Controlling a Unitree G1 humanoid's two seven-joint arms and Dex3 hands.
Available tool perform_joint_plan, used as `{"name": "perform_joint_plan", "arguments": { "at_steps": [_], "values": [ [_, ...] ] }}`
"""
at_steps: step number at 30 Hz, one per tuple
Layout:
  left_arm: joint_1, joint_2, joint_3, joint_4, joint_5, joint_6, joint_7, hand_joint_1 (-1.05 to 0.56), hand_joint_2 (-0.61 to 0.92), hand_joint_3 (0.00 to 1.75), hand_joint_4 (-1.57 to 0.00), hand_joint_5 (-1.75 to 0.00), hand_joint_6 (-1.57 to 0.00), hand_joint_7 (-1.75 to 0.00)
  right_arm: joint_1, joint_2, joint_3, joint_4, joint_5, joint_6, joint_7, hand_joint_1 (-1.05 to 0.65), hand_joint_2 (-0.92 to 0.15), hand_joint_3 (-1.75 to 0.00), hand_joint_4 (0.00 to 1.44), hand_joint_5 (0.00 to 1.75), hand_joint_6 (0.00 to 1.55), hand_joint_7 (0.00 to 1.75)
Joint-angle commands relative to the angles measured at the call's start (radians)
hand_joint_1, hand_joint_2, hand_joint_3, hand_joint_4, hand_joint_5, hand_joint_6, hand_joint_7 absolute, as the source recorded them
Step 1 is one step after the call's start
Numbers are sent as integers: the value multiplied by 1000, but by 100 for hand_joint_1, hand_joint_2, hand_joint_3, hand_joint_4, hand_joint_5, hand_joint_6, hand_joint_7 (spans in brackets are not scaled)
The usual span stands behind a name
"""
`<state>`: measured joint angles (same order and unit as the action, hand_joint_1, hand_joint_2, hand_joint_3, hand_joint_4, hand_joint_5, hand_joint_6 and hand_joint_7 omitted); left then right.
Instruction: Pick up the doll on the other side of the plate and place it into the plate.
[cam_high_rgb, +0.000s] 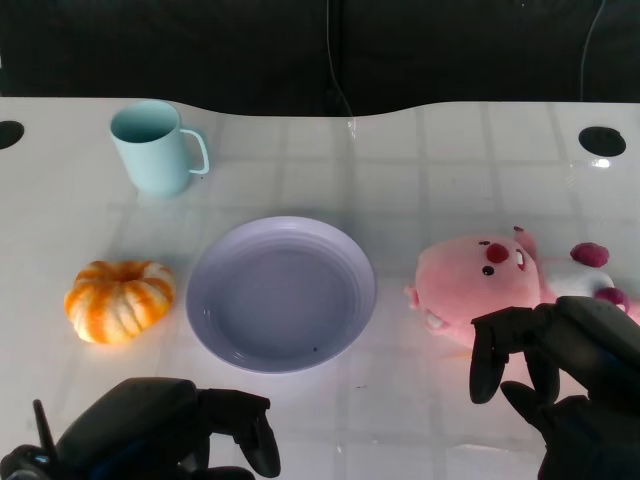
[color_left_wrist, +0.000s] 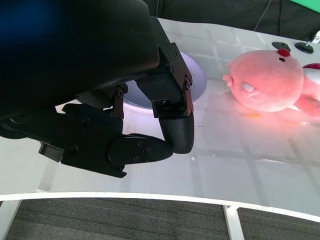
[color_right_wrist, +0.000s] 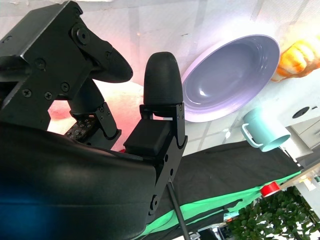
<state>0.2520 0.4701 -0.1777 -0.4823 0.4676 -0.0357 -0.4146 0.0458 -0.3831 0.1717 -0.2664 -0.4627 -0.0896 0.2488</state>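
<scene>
A pink plush doll (cam_high_rgb: 480, 275) lies on its side on the white table, right of the lilac plate (cam_high_rgb: 215, 270); in the left wrist view the doll (color_left_wrist: 270, 82) sits to the right of the plate (color_left_wrist: 199, 80). My right hand (cam_high_rgb: 560, 370) hovers just in front of the doll with fingers only a little apart and nothing in them; its fingertips overlap the doll's near edge. In the right wrist view the right hand (color_right_wrist: 125, 100) has its fingers apart, with the plate (color_right_wrist: 235, 75) beyond. My left hand (cam_high_rgb: 170, 430) stays low at the front left, fingers curled in, holding nothing (color_left_wrist: 145, 115).
An orange pumpkin (cam_high_rgb: 120, 298) sits left of the plate. A light blue cup (cam_high_rgb: 150, 148) stands at the back left. Black round holes mark the table's far corners (cam_high_rgb: 601, 140). The table's front edge lies just under the left hand.
</scene>
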Motion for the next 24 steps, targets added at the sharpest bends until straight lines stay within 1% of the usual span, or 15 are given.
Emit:
{"name": "perform_joint_plan", "arguments": {
  "at_steps": [1,24],
  "values": [
    [-1,20,7,-3,5,4,-10,-32,92,40,-65,-148,-71,-94,-9,-7,-5,1,0,-8,-7,-2,-24,-138,93,169,92,121],
    [-1,21,6,3,6,2,-6,-32,92,40,-65,-145,-71,-93,-8,-6,-3,-6,-7,8,-3,-2,-26,-135,92,169,92,120]
  ]
}}
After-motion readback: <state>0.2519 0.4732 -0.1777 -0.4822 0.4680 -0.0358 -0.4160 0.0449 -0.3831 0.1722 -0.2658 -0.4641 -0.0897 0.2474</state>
